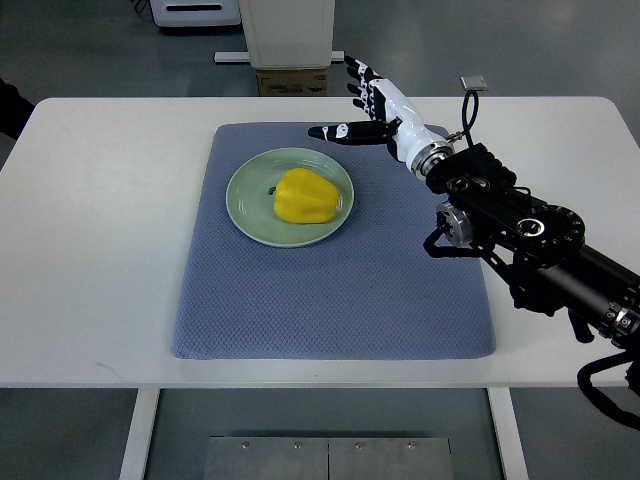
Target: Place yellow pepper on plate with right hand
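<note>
A yellow pepper (pixel 305 196) lies on the pale green plate (pixel 247 207), a little right of the plate's centre. The plate rests on the upper left part of a blue-grey mat (pixel 330 290). My right hand (pixel 368 103) hovers beyond the mat's far edge, up and to the right of the plate, apart from the pepper. Its fingers are spread and hold nothing, with the thumb pointing left over the mat's top edge. Its black forearm (pixel 520 230) runs in from the right edge. The left arm does not show.
The mat lies on a white table (pixel 90 250). A small grey square piece sits near the table's far edge, right of my hand. A white machine base (pixel 290 35) and a cardboard box (pixel 290 80) stand behind the table.
</note>
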{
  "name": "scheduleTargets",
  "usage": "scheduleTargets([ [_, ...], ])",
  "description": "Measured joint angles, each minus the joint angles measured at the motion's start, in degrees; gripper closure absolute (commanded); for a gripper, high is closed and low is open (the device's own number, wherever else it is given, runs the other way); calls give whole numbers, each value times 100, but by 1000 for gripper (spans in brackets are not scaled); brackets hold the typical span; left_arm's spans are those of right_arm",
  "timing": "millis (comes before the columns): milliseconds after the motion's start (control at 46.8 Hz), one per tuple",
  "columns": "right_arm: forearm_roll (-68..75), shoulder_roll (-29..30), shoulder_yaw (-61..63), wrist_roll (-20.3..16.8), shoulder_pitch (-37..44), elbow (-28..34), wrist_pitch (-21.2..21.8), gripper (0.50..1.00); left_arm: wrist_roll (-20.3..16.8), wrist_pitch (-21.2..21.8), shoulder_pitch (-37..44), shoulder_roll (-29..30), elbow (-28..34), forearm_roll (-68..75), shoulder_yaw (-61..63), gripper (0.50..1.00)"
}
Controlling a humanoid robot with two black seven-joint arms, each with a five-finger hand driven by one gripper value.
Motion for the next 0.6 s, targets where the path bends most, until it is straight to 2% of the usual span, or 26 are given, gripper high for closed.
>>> scheduleTargets([
  [321,9,-116,1415,8,-840,0,-3,500,0,0,1,0,0,0,0,500],
  [599,9,-142,2424,8,-1264,1,-3,500,1,1,0,0,-3,0,0,500],
])
